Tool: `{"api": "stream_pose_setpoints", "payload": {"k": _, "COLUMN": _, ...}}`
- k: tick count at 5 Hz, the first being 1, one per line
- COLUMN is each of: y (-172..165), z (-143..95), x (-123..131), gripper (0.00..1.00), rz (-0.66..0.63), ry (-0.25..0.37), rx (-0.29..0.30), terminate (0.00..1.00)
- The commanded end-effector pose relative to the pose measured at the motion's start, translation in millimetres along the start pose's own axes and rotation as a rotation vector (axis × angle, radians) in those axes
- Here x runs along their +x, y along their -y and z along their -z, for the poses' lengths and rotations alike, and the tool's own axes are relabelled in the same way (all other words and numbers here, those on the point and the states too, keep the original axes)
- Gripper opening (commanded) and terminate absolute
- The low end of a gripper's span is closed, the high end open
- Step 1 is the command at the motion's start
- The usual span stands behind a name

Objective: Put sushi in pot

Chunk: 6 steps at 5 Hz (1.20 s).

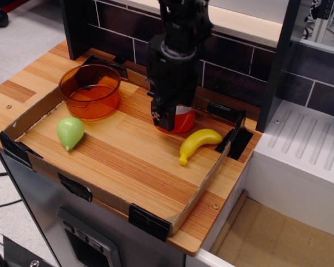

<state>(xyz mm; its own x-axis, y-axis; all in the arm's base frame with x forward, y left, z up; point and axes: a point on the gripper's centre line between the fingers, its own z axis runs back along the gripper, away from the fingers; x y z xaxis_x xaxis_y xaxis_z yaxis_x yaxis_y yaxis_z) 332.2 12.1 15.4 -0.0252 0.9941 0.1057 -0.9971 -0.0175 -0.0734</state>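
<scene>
The sushi, orange-red, lies at the back middle of the cardboard tray; only its right part shows behind my arm. My black gripper has come down over it. The near finger stands in front of its left half, and the far finger is hidden. The jaws look open around the sushi, which still rests on the wood. The pot, translucent orange with straight walls, stands empty at the tray's back left, well to the left of the gripper.
A green pear-shaped toy lies in front of the pot. A yellow banana lies just right and in front of the sushi. A low cardboard wall rings the tray. A dark tiled backsplash rises behind.
</scene>
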Motion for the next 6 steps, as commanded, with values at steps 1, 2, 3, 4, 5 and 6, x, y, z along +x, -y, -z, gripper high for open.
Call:
{"api": "stream_pose_setpoints", "payload": {"k": 1, "y": 13, "z": -8, "x": 4, "gripper": 0.0, "rz": 0.019, "ry": 0.001, "rx": -0.053, "terminate": 0.0}}
{"api": "stream_pose_setpoints", "payload": {"k": 2, "y": 11, "z": -9, "x": 6, "gripper": 0.0, "rz": 0.03, "ry": -0.002, "rx": -0.062, "terminate": 0.0}}
{"api": "stream_pose_setpoints", "payload": {"k": 3, "y": 10, "z": -16, "x": 14, "gripper": 0.0, "rz": 0.033, "ry": 0.0, "rx": -0.078, "terminate": 0.0}}
{"api": "stream_pose_setpoints", "payload": {"k": 4, "y": 7, "z": -52, "x": 39, "gripper": 0.0, "rz": 0.026, "ry": 0.009, "rx": -0.138, "terminate": 0.0}}
{"api": "stream_pose_setpoints", "payload": {"k": 5, "y": 10, "z": -81, "x": 80, "gripper": 0.0, "rz": 0.006, "ry": 0.038, "rx": -0.162, "terminate": 0.0}}
{"api": "stream_pose_setpoints", "payload": {"k": 6, "y": 12, "z": -101, "x": 124, "gripper": 0.0, "rz": -0.015, "ry": 0.045, "rx": -0.21, "terminate": 0.0}}
